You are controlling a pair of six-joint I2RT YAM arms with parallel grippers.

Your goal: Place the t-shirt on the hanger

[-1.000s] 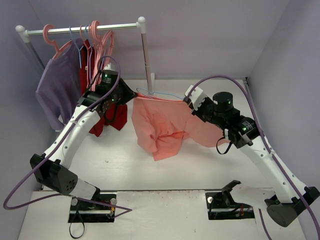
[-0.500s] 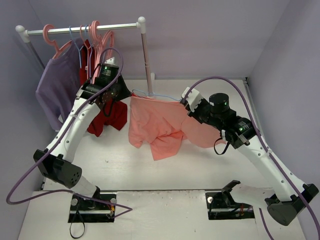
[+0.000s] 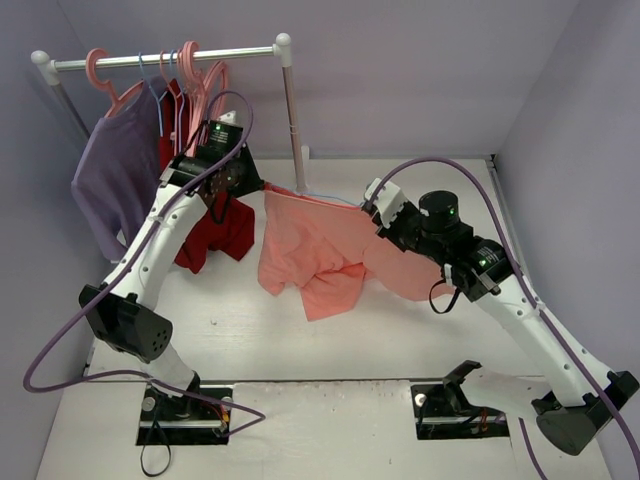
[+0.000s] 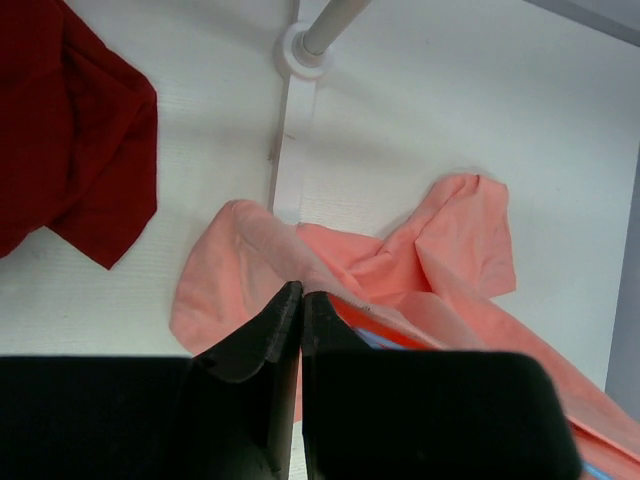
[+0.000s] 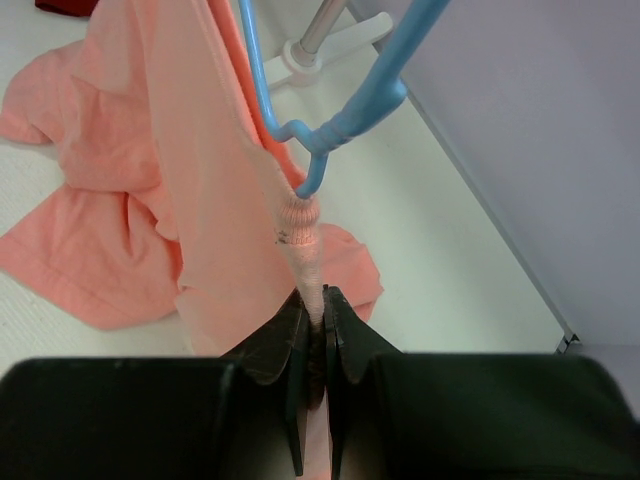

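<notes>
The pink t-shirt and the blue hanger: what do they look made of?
The t-shirt looks like soft matte knit cloth: it drapes, folds, and shows a ribbed collar. The hanger is smooth, evenly light blue: plastic or coated wire, unclear.

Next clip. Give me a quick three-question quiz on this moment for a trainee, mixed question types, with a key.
1. True or false: the right end effector is shut on the t-shirt.
2. Multiple choice: the hanger just past that grip is A) pink, B) light blue, C) black.
3. Short answer: apart from the t-shirt, which garment shows in the left wrist view?

Key
1. True: its fingers pinch a ribbed edge of the cloth.
2. B.
3. The dark red garment, at the upper left, apart from the left end effector, which is itself shut on the t-shirt.
</notes>
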